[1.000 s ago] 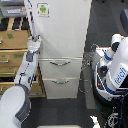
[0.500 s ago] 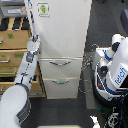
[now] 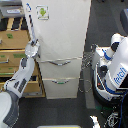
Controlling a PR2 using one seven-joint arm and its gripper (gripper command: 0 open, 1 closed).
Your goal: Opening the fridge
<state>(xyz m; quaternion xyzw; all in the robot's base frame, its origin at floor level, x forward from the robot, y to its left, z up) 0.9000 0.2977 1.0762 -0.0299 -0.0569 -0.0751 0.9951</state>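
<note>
The tall white fridge (image 3: 62, 45) fills the middle of the exterior view, its large upper door carrying a small green sticker (image 3: 42, 12). Below are two drawers with silver bar handles (image 3: 59, 61). My arm (image 3: 20, 80) reaches up from the lower left of the view, and the gripper (image 3: 33, 47) rests at the fridge door's left edge, near the bottom of the upper door. Its fingers are too small and blurred to show whether they grip the edge. The door's left edge appears slightly off the body.
A tan wooden drawer cabinet (image 3: 12, 47) with green labels stands right behind my arm on the exterior view's left. Another white robot (image 3: 115, 65) with cables stands on the view's right, close to the fridge's side. Dark floor lies in front.
The arm and gripper stay at the door's left edge; the door has begun to swing open slightly between frames.
</note>
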